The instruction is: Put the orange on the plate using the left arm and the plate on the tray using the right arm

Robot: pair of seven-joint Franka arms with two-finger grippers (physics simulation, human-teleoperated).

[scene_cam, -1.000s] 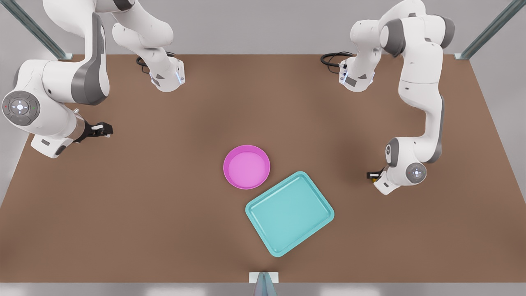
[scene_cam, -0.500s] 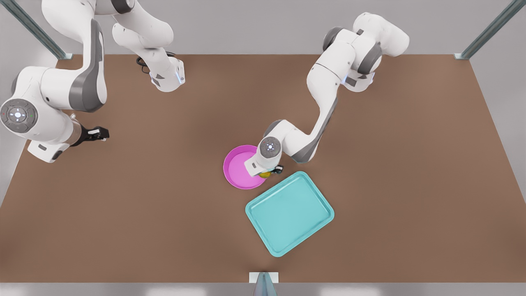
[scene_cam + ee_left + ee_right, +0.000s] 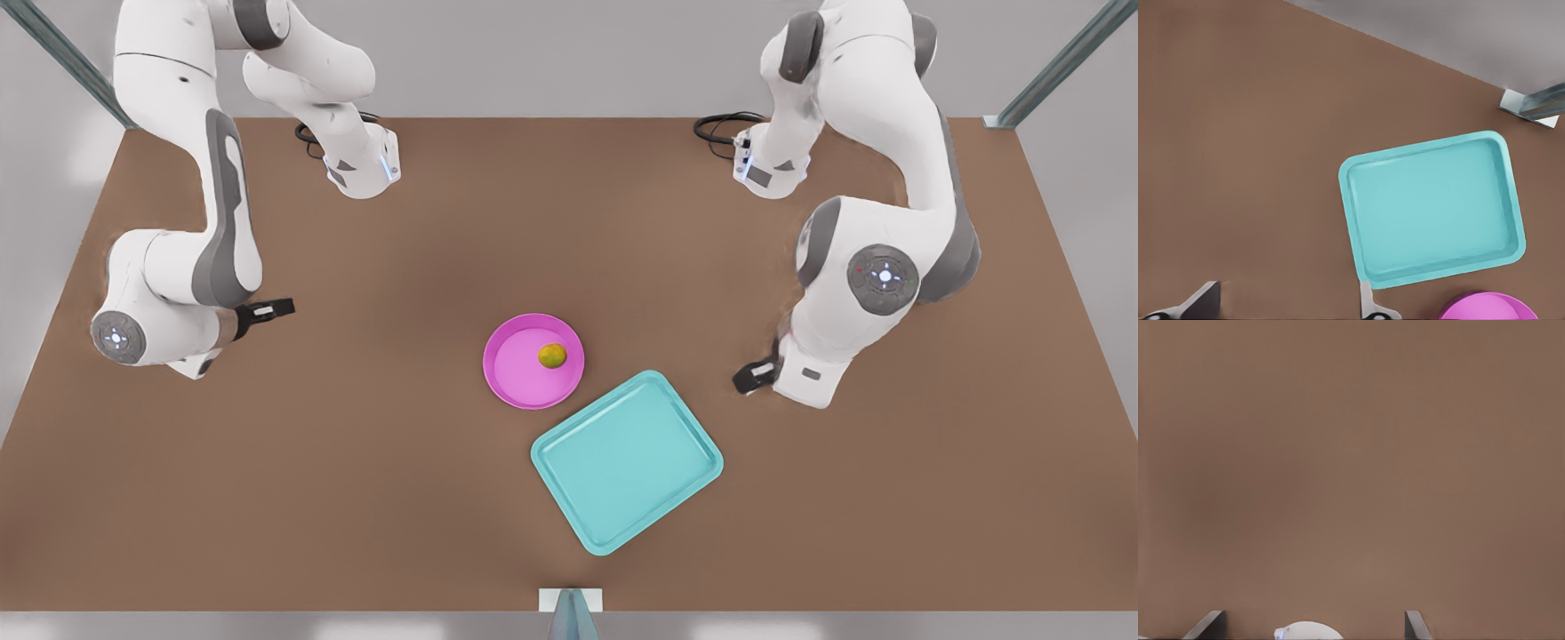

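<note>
On the plate (image 3: 533,361), toward the side facing the front view's right, the orange (image 3: 552,356) is seen at rest, free of both hands. The plate lies on the table (image 3: 356,498), just beside one corner of the tray (image 3: 627,462); whether the two rims touch cannot be told. The tray (image 3: 1431,208) holds nothing and is set at an angle to the table edges. The left hand (image 3: 751,377) is held well above the table at the front view's right, apart from the tray; its fingers (image 3: 1201,303) are spread, with nothing between them. The right hand (image 3: 265,310) is held at the front view's left, well apart from the plate; its fingers (image 3: 1208,625) are likewise spread and grip nothing.
</note>
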